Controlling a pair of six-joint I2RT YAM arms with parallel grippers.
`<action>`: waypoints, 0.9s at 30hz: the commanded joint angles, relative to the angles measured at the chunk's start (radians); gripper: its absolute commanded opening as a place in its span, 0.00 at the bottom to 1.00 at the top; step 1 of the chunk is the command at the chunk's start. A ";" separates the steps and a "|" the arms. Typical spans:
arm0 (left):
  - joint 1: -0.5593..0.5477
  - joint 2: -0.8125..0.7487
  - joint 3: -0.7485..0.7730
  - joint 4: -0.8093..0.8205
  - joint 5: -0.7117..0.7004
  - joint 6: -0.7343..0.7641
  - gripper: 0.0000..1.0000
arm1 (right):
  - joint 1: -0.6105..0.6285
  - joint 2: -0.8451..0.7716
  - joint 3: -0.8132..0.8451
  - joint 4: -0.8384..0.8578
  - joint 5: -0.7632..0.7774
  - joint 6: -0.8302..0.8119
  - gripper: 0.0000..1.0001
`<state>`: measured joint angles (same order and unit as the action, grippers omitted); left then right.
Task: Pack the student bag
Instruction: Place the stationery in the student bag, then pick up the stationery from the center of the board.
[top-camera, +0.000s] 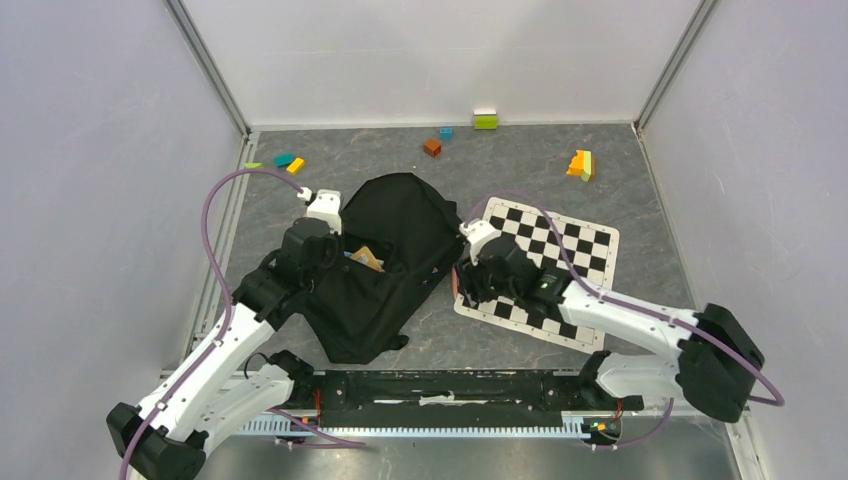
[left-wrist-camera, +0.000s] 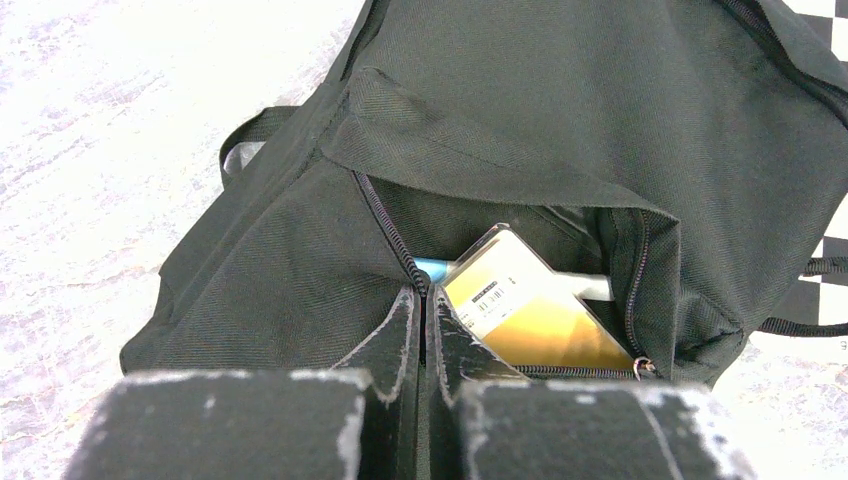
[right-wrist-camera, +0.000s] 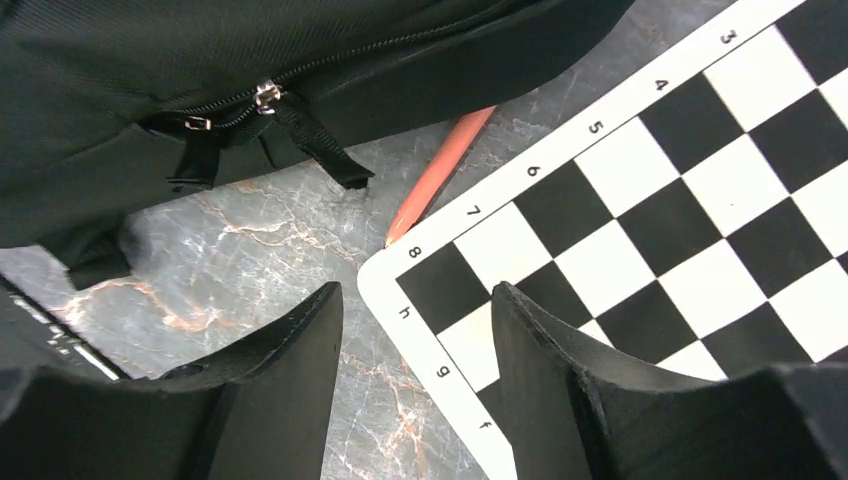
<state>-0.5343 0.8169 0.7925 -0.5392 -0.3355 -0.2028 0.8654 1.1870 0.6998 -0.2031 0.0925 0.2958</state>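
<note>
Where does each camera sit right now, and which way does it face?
Top: above and behind the left arm and right arm, both in view, looking down at the table, bag and chessboard.
Left wrist: faces the bag's open pocket holding a yellow box; shut left gripper at bottom.
Right wrist: looks down at the chessboard's corner and a pencil; open right gripper at bottom.
Shared: the bag appears in all three.

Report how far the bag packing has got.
Done: a yellow packet sits inside the open student bag. In hand: left pincer pinches its zipper edge; right pincer hangs open near an orange pencil. Left: that pencil lies outside, and the zip is open.
</note>
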 joint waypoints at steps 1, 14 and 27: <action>0.010 -0.006 0.001 0.064 -0.041 0.062 0.04 | 0.081 0.089 0.021 0.138 0.182 0.018 0.61; 0.009 -0.012 0.004 0.062 -0.023 0.061 0.05 | 0.114 0.320 0.049 0.279 0.269 0.019 0.48; 0.010 -0.011 0.001 0.064 0.005 0.060 0.05 | 0.114 0.412 0.044 0.332 0.265 0.071 0.32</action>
<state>-0.5335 0.8146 0.7849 -0.5373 -0.3130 -0.1917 0.9791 1.5768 0.7052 0.0898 0.3241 0.3275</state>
